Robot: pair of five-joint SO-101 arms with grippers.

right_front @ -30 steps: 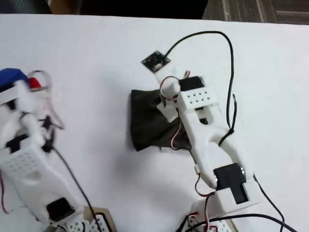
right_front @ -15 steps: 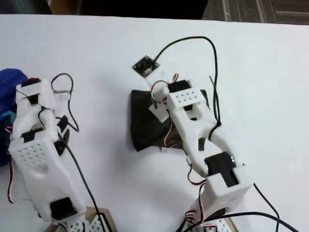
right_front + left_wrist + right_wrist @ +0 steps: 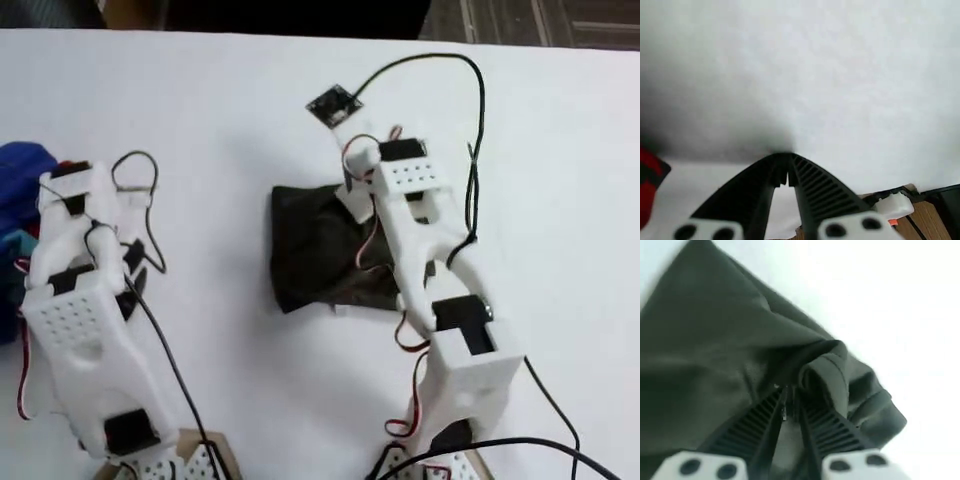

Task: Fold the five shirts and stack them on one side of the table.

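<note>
Item: dark shirt, folded into a compact block, lying at the middle of the white tabletop. Right end effector: fingers together, tips touching a raised fold of the dark shirt; cannot tell whether cloth is nipped between them. Right arm extends from the near edge over the shirt's right side. Left end effector: fingers together, nothing held, over bare tabletop. Left arm stands near the left edge, beside blue cloth at that edge.
</note>
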